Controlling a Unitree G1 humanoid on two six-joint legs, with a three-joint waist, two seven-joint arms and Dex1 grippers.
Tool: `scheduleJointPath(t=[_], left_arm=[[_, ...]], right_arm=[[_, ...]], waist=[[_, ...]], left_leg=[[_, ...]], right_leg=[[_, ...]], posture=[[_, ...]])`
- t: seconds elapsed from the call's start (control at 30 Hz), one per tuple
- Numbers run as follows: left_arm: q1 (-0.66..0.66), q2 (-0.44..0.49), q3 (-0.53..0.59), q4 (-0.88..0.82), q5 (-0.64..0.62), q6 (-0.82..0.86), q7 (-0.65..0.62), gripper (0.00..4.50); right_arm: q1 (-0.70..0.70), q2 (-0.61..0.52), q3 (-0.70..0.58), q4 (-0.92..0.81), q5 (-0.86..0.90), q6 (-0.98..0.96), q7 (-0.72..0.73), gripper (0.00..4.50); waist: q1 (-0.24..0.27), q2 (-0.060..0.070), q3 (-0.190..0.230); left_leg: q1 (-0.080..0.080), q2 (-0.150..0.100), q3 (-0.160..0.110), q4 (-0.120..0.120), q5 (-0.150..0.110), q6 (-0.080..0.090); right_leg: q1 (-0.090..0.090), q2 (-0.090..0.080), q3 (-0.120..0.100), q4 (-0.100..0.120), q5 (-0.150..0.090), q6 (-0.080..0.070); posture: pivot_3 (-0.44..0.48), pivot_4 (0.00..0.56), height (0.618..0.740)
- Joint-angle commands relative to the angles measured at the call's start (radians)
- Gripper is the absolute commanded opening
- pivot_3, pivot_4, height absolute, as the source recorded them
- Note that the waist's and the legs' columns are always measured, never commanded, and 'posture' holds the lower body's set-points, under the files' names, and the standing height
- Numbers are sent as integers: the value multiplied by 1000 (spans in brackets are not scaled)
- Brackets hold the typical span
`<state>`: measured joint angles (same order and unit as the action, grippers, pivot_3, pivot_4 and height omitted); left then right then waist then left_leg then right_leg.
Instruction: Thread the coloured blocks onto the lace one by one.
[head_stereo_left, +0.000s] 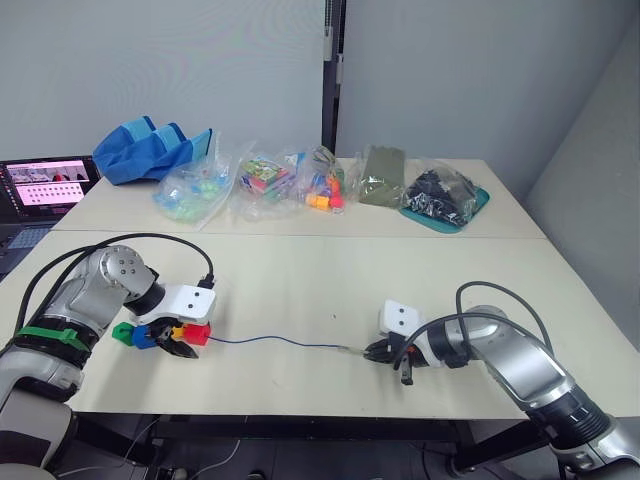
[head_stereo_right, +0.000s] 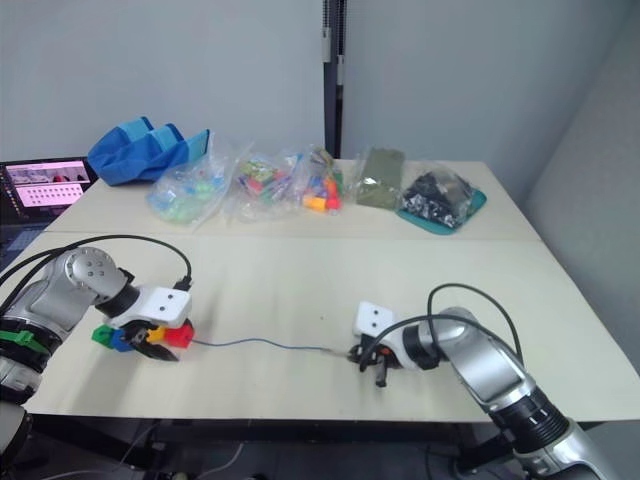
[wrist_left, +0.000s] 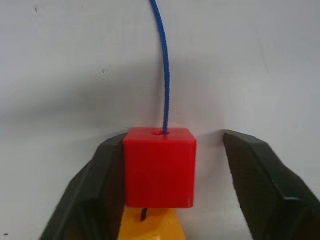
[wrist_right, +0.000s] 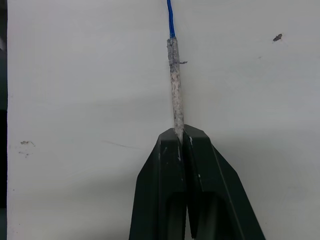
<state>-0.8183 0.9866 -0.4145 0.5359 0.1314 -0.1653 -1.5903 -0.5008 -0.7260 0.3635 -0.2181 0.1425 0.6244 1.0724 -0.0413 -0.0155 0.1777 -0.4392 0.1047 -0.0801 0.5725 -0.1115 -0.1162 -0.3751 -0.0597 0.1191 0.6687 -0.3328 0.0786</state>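
On the near part of the desk (head_stereo_left: 330, 290) the right claw (wrist_right: 181, 134) has its two black fingers pressed together on the stiff pale tip (wrist_right: 174, 85) of the lace (head_stereo_left: 275, 340), so the tip comes out straight from between them and lies flat on the desk surface. From this tip the thin blue cord runs across the desk toward the robot's left and reaches the left claw (head_stereo_left: 180, 343). There the lace enters a small hole in the top face of the red block (wrist_left: 160, 167), and behind the red block the orange-yellow block (wrist_left: 150, 227) sits on the same cord. The left claw is spread: one finger (wrist_left: 92, 195) touches the side of the red block, the other finger (wrist_left: 270, 185) stands apart from it with a clear gap. In the head views the blue block (head_stereo_left: 144, 337) and the green block (head_stereo_left: 124, 333) are in the same row, just beside the orange-yellow one, all close under the left claw. Farther away, on the back part of the desk, lie several clear plastic bags (head_stereo_left: 265, 182) with mixed coloured toys, a blue cloth bag (head_stereo_left: 150, 150), and a teal tray (head_stereo_left: 445, 205) holding a bag of dark pieces. A laptop screen (head_stereo_left: 45, 182) stands at the far left edge.
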Motion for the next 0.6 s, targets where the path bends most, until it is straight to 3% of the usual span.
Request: scheduleJointPath(t=[0.03, 0.1, 0.4, 0.6], left_arm=[[-2, 13, 4, 32, 48, -37, 6, 1683], [-8, 13, 11, 43, 49, -46, 1, 1196], [-53, 34, 20, 101, 91, -84, 9, 1198], [-97, 66, 16, 171, 156, -126, 9, 1198]], right_arm=[[0, 0, -19, -19, 7, 8, -5, 0], [-1, -1, -19, -17, 7, 7, -6, 0], [12, -74, -52, 11, -1, -15, 19, 0], [6, -151, -94, 122, -32, -101, 30, 0]], waist=[[-1, 0, 0], [-2, 0, 0], [-1, 0, 0], [-1, 0, 0]], left_leg=[[0, 0, 0, 0, 0, 0], [0, 0, 0, 0, 0, 0], [0, 0, 0, 1, 0, 0], [0, 0, 0, 1, 0, 0]], right_leg=[[0, 0, 0, 0, 0, 0], [0, 0, 0, 1, 0, 0], [0, 0, 0, 2, 0, 0], [0, 0, 0, 2, 0, 0]], posture=[[0, 150, 740], [0, 150, 740], [0, 150, 740], [0, 150, 740]])
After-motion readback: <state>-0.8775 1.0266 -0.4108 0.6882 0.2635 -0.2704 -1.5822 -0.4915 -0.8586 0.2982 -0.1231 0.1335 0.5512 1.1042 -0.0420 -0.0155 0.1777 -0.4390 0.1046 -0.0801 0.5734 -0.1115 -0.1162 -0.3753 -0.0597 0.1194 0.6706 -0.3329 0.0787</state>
